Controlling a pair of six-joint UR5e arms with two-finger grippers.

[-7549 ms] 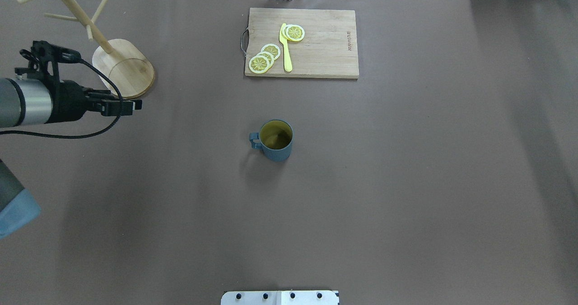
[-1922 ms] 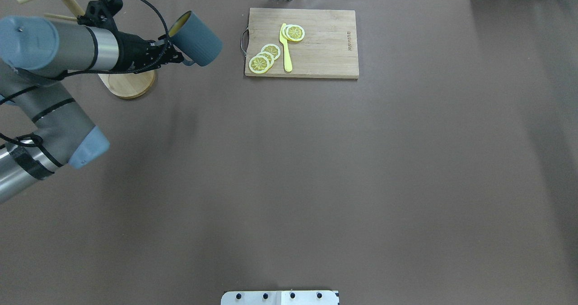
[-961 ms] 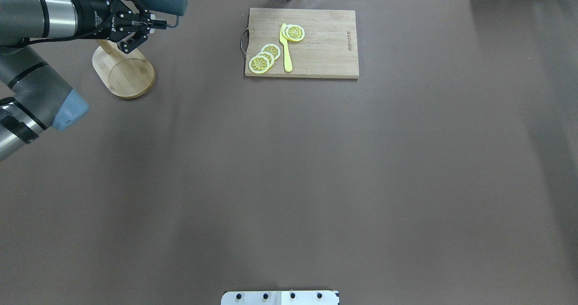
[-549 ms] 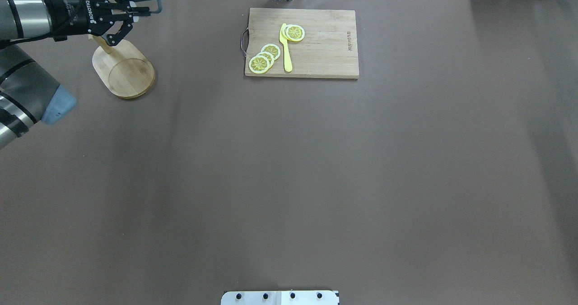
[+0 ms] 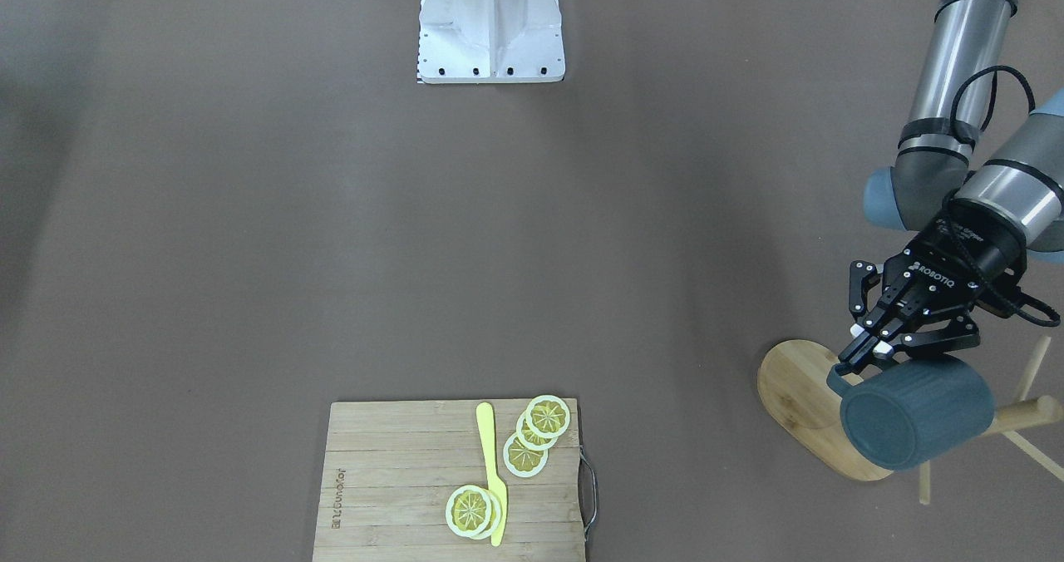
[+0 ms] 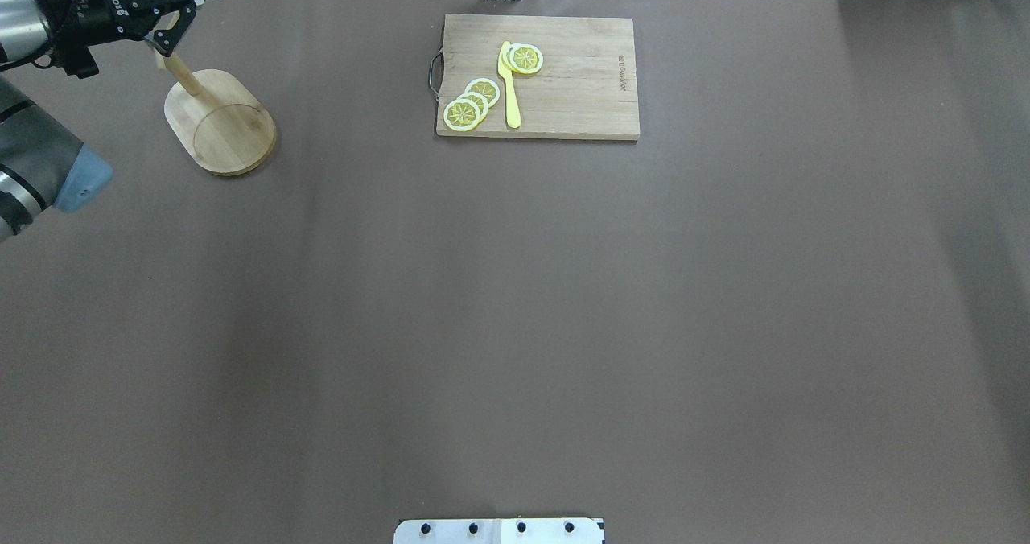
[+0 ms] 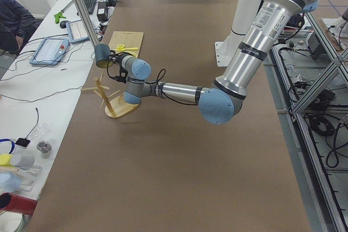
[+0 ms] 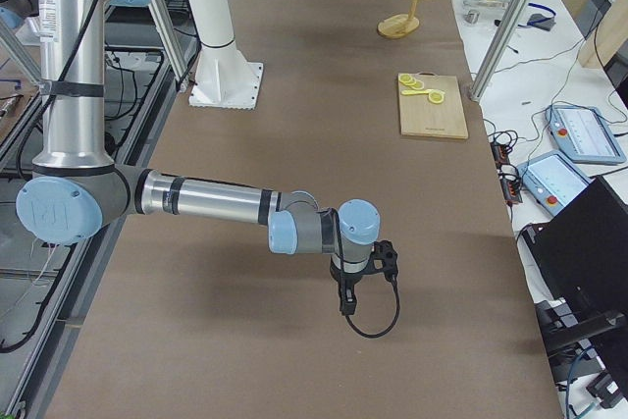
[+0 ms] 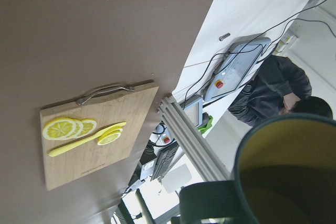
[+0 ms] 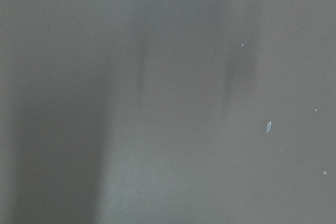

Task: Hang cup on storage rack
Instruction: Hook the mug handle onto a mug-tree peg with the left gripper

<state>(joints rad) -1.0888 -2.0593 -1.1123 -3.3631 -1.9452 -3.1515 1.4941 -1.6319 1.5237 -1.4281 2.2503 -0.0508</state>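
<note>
Seen from across the desk (image 5: 249, 213), the left half is bare brown cover, and the right gripper (image 8: 346, 298) shows only in the side view, parked low over the desk far from the work; I cannot tell whether its fingers are apart or together. Lower middle sits the cutting board (image 5: 399, 479) with lemon slices (image 5: 526, 454) and a yellow knife (image 5: 492, 479), well apart from the action. At the lower right the left gripper (image 5: 863, 354) is pinched tight on the handle of the cup (image 5: 914, 412). The cup lies on its side in the air, over the oval base of the storage rack (image 5: 794, 387), its mouth turned toward the post. By my reckoning the pick-up and the carry are done. What is left is slipping the handle over one of the pegs (image 5: 1035, 365) and letting go; no peg looks to be through the handle yet. Room is tight on that side: the rack stands near the desk's edge, pegs poke out by the frame's right edge, and the cup hangs close beside the post. The open way out is back toward the wide bare middle.
</note>
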